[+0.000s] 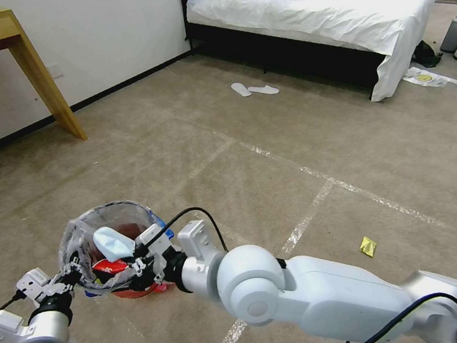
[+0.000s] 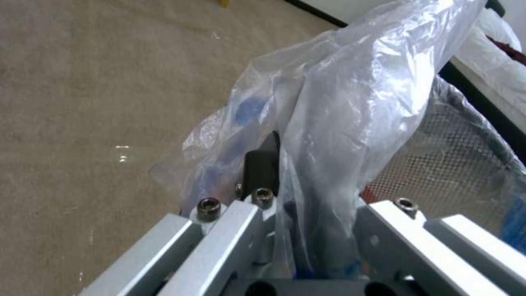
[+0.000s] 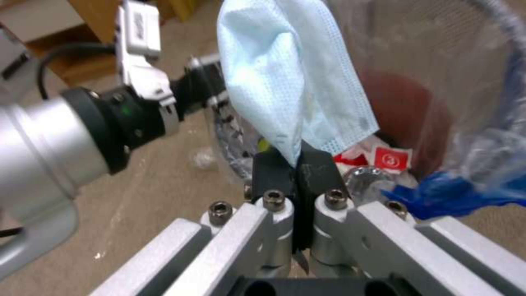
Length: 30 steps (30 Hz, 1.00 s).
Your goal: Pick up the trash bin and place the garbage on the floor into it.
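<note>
The trash bin (image 1: 118,241), red with a crinkled clear liner, hangs low at the left above the floor (image 1: 292,160). My left gripper (image 1: 74,270) is shut on its rim and liner; in the left wrist view the gripper (image 2: 278,166) pinches the plastic bag (image 2: 351,102). My right gripper (image 1: 138,254) reaches across to the bin's mouth, shut on a pale blue scrap (image 1: 111,243). In the right wrist view that gripper (image 3: 298,166) clamps the blue scrap (image 3: 285,78) over the bin, above red wrappers (image 3: 390,158). A yellow wrapper (image 1: 367,246) lies on the carpet to the right.
A bed (image 1: 321,17) with white sheets stands at the back. A wooden table leg (image 1: 48,86) is at the far left, white slippers (image 1: 254,89) lie before the bed. A grey bin (image 1: 455,33) and a plastic sheet (image 1: 430,77) sit at the far right.
</note>
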Motion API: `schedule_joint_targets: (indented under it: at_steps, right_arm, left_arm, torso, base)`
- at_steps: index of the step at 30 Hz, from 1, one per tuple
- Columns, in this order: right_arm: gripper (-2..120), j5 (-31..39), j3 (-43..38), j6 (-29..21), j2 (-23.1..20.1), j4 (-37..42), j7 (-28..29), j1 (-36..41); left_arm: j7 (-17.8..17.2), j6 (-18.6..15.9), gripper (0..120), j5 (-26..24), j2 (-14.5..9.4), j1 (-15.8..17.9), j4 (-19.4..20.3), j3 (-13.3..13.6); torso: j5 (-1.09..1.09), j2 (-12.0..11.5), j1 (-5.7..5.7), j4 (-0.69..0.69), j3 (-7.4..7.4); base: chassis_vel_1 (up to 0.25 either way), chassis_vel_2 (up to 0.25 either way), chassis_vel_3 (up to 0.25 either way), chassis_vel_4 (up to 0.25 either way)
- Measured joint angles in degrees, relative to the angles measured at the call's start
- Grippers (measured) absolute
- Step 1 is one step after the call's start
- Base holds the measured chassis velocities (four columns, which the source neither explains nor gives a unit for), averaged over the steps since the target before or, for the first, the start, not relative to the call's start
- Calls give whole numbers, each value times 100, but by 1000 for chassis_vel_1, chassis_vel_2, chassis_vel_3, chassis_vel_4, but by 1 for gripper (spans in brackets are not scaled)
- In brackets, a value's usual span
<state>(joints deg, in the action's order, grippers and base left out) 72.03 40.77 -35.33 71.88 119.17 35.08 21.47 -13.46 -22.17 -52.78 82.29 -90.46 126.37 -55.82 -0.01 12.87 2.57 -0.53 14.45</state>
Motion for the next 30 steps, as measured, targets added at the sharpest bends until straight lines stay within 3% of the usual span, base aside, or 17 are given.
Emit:
schedule_joint_targets:
  at_steps: [10,30]
  right_arm:
    - [0,137,297,-288,423,-769,278,-428]
    - [0,-118,447,-232,922,-1861,133,-718]
  left_arm:
    - [42,14,3,-2,20,-52,106,-32]
    - [136,48,3,71,63,-134,212,8]
  torso:
    - [0,0,0,0,0]
    - [1,0,0,0,0]
  base:
    - [0,0,0,0]
    - [0,0,0,0]
